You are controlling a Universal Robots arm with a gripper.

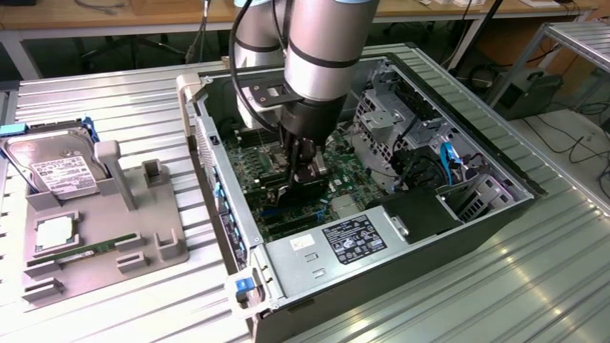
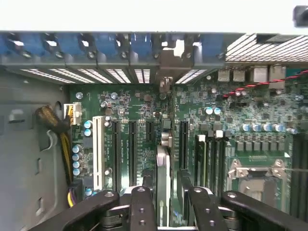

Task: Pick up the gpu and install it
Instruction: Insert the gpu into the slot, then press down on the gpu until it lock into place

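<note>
Inside case [image 1: 419,107], jaws [image 2: 162,190] grip gpu [image 2: 163,163], edge-on

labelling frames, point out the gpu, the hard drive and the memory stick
gpu [image 2: 162,168]: wrist view, top edge of the card, held in the claw [image 2: 162,192].
hard drive [image 1: 59,171]: exterior view, its white label.
memory stick [image 1: 84,251]: exterior view, middle of the green strip.

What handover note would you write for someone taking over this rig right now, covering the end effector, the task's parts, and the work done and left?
End effector: shut on the gpu, held edge-on, down inside the open computer case.
GPU: over the motherboard, lined up with an expansion slot, its bracket toward the rear slot openings.
Done: card picked up and carried into the case.
Left: whether it is fully seated cannot be told; end effector not released.
Fixture tray beside the case holds the hard drive and memory stick.
</note>
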